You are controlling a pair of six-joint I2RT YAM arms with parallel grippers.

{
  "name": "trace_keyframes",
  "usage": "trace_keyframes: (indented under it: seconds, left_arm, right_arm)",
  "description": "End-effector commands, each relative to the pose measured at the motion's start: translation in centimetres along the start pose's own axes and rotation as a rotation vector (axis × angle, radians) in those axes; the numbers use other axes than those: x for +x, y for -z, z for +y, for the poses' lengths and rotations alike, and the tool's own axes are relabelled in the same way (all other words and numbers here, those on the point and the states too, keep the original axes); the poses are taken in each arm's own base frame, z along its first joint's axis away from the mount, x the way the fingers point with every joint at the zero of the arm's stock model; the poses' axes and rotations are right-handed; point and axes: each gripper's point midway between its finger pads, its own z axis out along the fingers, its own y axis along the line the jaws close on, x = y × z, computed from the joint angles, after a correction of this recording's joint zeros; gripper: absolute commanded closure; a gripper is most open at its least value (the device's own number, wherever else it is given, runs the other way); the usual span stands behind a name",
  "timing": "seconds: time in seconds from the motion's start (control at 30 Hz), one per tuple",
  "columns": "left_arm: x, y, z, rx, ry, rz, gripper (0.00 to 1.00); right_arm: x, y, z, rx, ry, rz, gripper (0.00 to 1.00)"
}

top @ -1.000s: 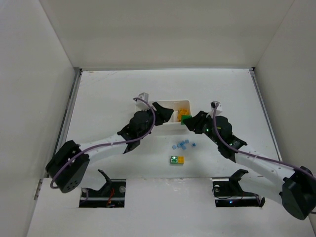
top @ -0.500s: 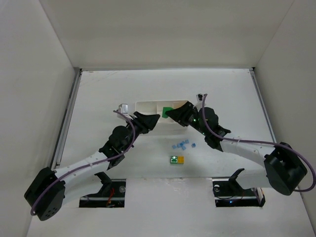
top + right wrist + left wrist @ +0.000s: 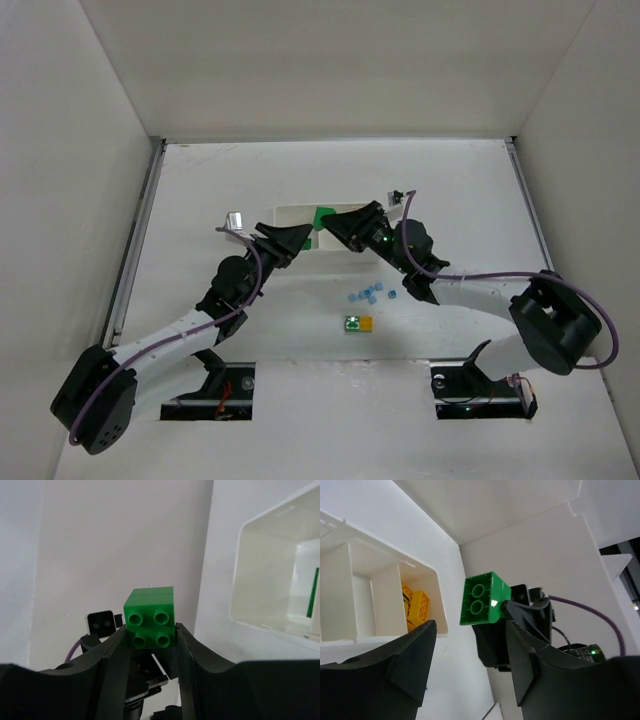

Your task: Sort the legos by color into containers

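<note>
- Nearest the arm bases and well short of the tray [image 3: 296, 212], a green-and-yellow stacked pair [image 3: 358, 324] lies on the table [image 3: 215, 180].
- Between that pair and the tray, a loose cluster of tiny blue legos [image 3: 370, 294] lies on the table.
- At the tray's near edge, the left gripper [image 3: 472, 627] has its 2 fingers spread wide, with nothing between them.
- The right gripper [image 3: 150, 632] pinches 1 green brick [image 3: 150, 614] by its sides, raised off the table. From above the brick overlaps the tray's middle; which compartment, I cannot tell.
- Yellow bricks [image 3: 415, 607] lie in 1 end compartment of the tray.
</note>
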Motion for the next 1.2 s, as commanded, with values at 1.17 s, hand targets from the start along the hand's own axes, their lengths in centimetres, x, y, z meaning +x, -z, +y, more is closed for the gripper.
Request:
trace_keyframes:
  seconds: [1.17]
  left_arm:
    - [-1.9, 0.0, -4.9, 0.186, 0.178, -0.059, 0.76]
  right_arm:
    - [2.2, -0.9, 4.1, -0.214, -0.188, 0.036, 0.69]
